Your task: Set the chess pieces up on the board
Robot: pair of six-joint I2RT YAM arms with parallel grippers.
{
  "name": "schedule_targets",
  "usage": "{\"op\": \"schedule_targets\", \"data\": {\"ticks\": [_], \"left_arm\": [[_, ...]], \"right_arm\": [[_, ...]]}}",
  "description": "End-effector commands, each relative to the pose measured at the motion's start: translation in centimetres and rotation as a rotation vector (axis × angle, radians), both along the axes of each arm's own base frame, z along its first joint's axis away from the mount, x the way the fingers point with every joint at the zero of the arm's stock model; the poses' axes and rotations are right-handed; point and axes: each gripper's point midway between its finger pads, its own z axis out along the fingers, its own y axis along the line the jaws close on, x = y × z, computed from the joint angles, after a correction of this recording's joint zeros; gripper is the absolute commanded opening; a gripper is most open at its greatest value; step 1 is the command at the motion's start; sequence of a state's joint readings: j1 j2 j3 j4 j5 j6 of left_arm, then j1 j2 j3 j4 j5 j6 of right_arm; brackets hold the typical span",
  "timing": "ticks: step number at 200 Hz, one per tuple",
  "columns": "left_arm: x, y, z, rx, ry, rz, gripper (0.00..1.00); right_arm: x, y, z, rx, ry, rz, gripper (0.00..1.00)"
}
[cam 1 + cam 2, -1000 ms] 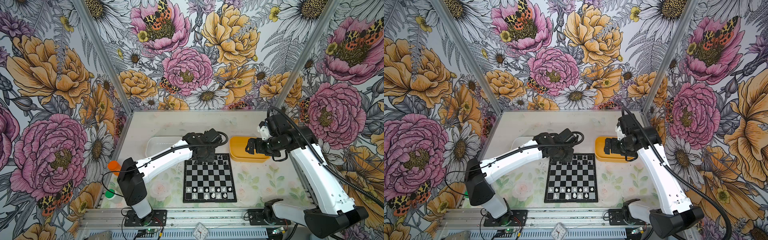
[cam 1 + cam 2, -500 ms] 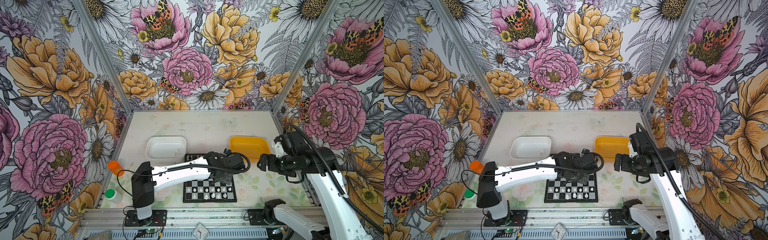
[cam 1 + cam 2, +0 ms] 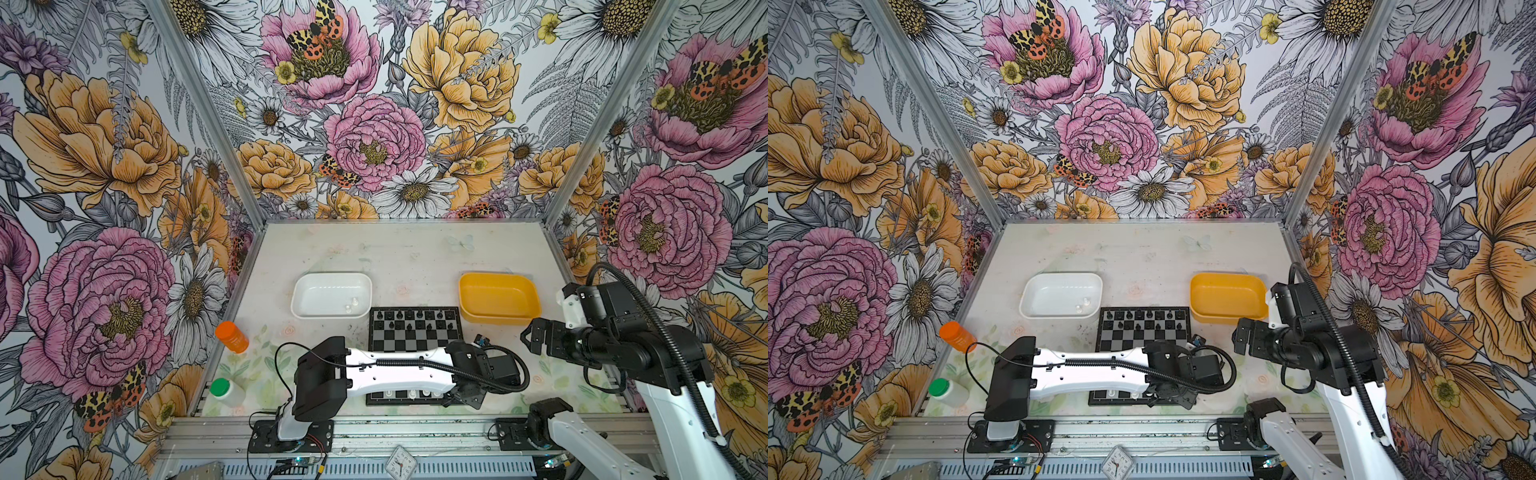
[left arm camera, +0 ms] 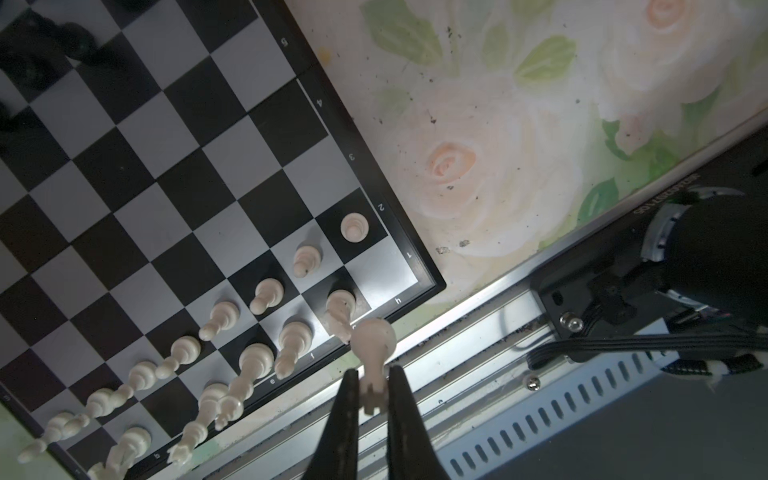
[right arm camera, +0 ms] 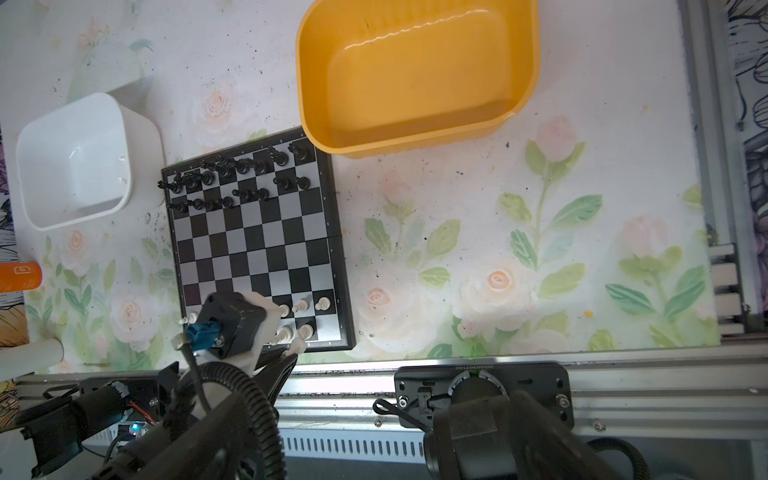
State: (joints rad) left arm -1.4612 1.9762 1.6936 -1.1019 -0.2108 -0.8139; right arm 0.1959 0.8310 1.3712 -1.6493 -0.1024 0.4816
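Left wrist: white piece (image 4: 371, 361) between fingers (image 4: 345, 415)

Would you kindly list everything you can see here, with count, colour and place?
Chessboard: one, black and grey, table centre.
Black pieces: many, black, board's far rows.
White pieces: many, white, board's near rows.
Held piece: one, white, by board's near right corner.
White tray: one, left of board's far edge.
White pieces: two, inside white tray.
Yellow tray: one, right of board's far edge.
Orange bottle: one, table's left edge.
Green-capped bottle: one, white, near left corner.
Clock: one, white, front rail.
Left gripper: shut on held piece.
Right gripper: open, right of board.
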Motion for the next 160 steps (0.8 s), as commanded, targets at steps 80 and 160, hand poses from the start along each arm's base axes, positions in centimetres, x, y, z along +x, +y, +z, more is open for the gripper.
{"op": "schedule_targets", "data": {"ticks": [80,160], "left_arm": [[-0.5,-1.2,-1.9,0.018,0.0,0.0,0.11],[0.5,-1.3,-3.2,-0.003,0.072,0.003,0.12]], "right_arm": [[-3.2,-0.4,-1.3,-0.013,0.136,0.007,0.99],[-2.4,-0.5,-0.9,-0.029,0.139,-0.001,0.99]]}}
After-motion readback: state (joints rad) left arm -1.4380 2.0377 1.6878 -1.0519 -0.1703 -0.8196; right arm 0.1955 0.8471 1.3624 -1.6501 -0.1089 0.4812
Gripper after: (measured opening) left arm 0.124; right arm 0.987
